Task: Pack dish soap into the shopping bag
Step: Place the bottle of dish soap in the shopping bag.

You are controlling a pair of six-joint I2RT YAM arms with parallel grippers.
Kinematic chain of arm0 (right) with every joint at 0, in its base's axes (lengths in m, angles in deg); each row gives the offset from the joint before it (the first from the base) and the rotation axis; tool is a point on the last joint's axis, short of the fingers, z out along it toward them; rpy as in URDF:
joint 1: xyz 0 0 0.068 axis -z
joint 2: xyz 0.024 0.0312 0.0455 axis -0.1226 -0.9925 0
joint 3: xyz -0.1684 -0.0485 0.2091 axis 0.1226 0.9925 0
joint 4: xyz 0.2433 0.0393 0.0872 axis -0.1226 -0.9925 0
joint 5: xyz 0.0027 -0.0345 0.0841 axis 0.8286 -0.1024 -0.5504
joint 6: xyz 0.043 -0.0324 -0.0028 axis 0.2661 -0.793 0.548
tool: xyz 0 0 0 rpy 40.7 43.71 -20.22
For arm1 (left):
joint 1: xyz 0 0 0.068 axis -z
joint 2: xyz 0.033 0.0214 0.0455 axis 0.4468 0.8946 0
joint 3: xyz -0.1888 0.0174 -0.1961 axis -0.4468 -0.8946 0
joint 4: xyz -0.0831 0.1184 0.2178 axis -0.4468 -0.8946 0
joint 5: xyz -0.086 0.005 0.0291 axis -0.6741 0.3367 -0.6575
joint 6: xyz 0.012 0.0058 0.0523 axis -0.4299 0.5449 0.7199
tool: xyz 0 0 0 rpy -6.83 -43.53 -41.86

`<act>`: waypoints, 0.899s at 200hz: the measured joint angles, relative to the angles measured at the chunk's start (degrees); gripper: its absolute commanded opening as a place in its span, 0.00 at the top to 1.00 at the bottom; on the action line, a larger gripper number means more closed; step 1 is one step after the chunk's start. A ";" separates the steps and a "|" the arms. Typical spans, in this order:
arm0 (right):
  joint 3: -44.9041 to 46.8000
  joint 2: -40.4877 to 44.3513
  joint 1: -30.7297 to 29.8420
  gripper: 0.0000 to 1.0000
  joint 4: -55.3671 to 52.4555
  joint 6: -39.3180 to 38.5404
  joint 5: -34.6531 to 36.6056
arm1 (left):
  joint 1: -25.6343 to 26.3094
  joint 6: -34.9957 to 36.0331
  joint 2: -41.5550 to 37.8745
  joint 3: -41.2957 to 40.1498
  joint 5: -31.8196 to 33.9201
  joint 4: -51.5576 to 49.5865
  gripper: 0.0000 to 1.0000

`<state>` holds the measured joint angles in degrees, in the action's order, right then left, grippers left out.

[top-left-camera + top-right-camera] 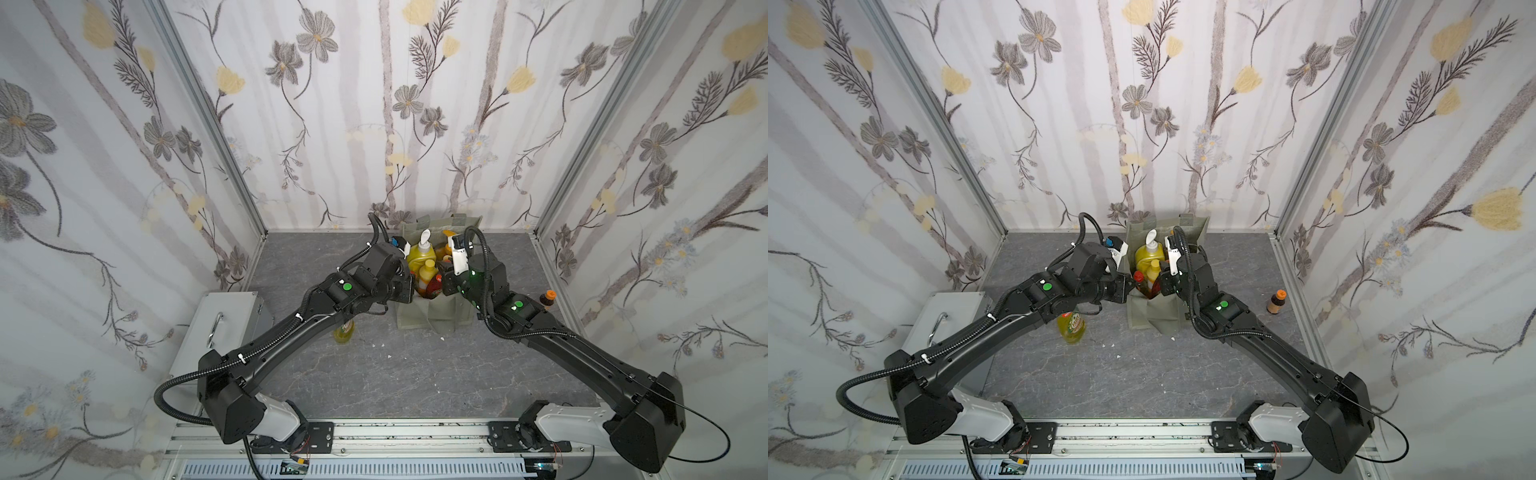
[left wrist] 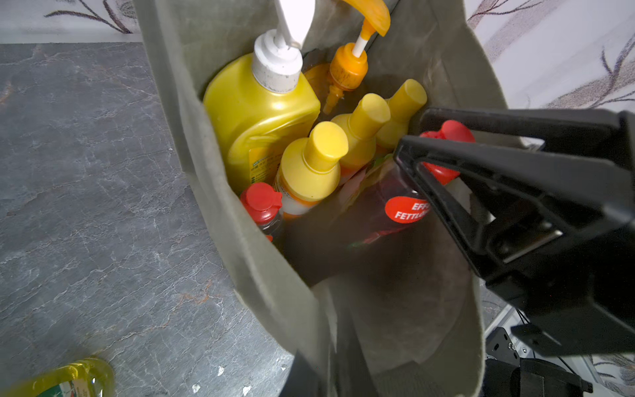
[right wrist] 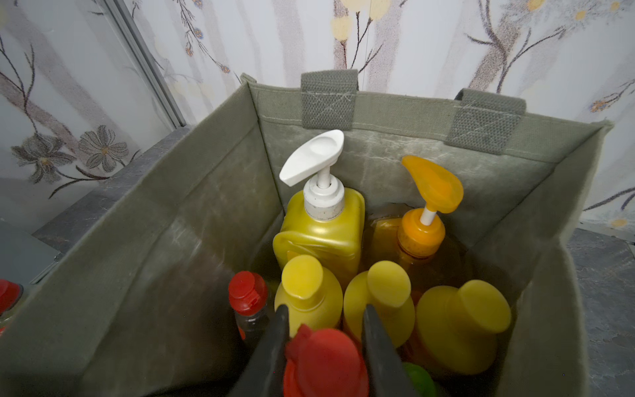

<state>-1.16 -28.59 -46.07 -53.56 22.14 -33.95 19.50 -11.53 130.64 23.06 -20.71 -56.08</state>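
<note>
The grey-green shopping bag (image 1: 428,318) (image 1: 1154,318) stands open at the back of the table. Inside it stand a yellow pump bottle (image 3: 323,237), an orange pump bottle (image 3: 417,237), three yellow-capped bottles (image 3: 381,299) and a small red-capped one (image 3: 247,295). My right gripper (image 3: 325,319) (image 1: 448,282) reaches down into the bag, shut on the neck of a red-capped dish soap bottle (image 3: 323,359) (image 2: 405,209). My left gripper (image 2: 330,371) (image 1: 409,287) is shut on the bag's left rim (image 2: 261,275). A green cap (image 3: 419,378) peeks out beside the held bottle.
A yellow-green bottle (image 1: 344,332) (image 1: 1072,328) stands on the table under my left arm. A small brown orange-capped bottle (image 1: 547,300) stands by the right wall. The grey metal box (image 1: 220,328) with a handle sits at the left edge.
</note>
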 measured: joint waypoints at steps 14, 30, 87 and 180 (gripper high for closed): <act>0.37 -0.28 0.11 0.92 -0.31 0.55 -0.02 | -0.24 0.02 0.02 0.00 -0.57 -0.02 1.00; 0.44 -0.68 0.15 0.78 -0.83 0.98 -0.02 | -0.35 0.02 0.13 0.00 -1.05 -0.02 1.00; -5.03 1.33 0.26 0.60 -7.50 1.75 -1.49 | -0.46 0.02 0.68 0.24 -1.60 0.39 1.00; -7.02 4.92 0.13 0.55 -20.87 3.28 -6.16 | -0.24 -0.09 2.38 -1.03 -5.22 4.63 1.00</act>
<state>-8.18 -23.67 -45.94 -74.43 25.42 -40.11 19.26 -11.62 133.02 22.03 -25.93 -51.45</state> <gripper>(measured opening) 0.463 0.073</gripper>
